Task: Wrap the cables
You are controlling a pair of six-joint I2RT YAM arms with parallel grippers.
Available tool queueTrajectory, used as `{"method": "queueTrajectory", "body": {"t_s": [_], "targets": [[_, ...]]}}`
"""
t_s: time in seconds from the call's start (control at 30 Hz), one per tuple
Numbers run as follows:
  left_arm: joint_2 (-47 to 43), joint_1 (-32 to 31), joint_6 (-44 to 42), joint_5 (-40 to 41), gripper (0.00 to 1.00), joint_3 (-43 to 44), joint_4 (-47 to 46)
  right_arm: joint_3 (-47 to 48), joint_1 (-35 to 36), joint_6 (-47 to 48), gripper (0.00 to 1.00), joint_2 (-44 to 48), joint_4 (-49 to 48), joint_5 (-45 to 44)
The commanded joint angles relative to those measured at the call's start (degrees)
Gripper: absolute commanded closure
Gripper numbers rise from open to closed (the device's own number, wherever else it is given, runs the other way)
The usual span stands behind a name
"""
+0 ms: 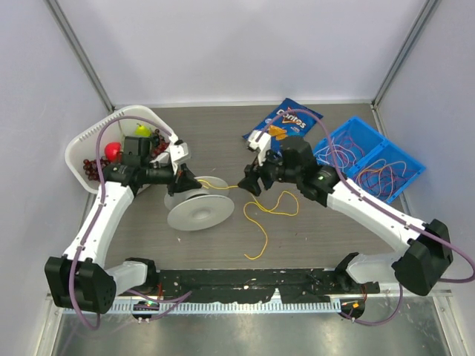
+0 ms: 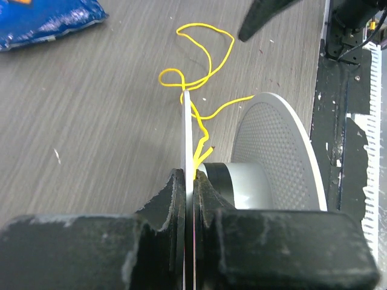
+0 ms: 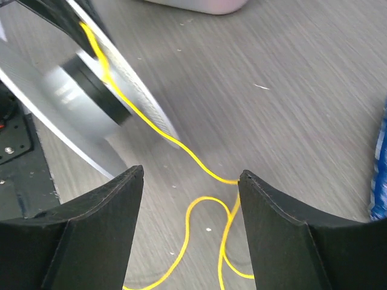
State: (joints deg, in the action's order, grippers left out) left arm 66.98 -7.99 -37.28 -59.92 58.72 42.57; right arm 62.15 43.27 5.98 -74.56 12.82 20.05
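A yellow cable (image 1: 271, 211) runs from the translucent white spool (image 1: 200, 210) across the table into loose loops. My left gripper (image 2: 189, 175) is shut on the spool's thin far flange. The yellow cable (image 2: 205, 48) comes down to those jaw tips beside the hub; whether it is pinched too I cannot tell. My right gripper (image 3: 191, 175) stands open well above the table. The yellow cable (image 3: 151, 124) passes between its fingers and touches the right fingertip (image 3: 251, 181). More cables (image 1: 382, 178) lie in the blue bin.
A blue two-part bin (image 1: 355, 127) stands at the back right and a Doritos bag (image 1: 286, 122) lies behind the right gripper (image 1: 247, 182). A white basket (image 1: 82, 148) with fruit sits at the back left, behind the left gripper (image 1: 187, 182).
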Motion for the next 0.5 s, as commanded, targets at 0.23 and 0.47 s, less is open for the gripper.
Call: {"method": "queueTrajectory", "body": {"t_s": [0.23, 0.47], "targets": [[-5.4, -1.7, 10.0, -5.2, 1.0, 10.9, -7.1, -12.3, -5.9, 16.7, 0.29, 10.3, -10.3, 10.6], [-6.6, -2.6, 8.7, -7.8, 1.0, 11.4, -6.2, -16.4, -6.0, 22.4, 0.28, 9.3, -24.8, 11.7]]}}
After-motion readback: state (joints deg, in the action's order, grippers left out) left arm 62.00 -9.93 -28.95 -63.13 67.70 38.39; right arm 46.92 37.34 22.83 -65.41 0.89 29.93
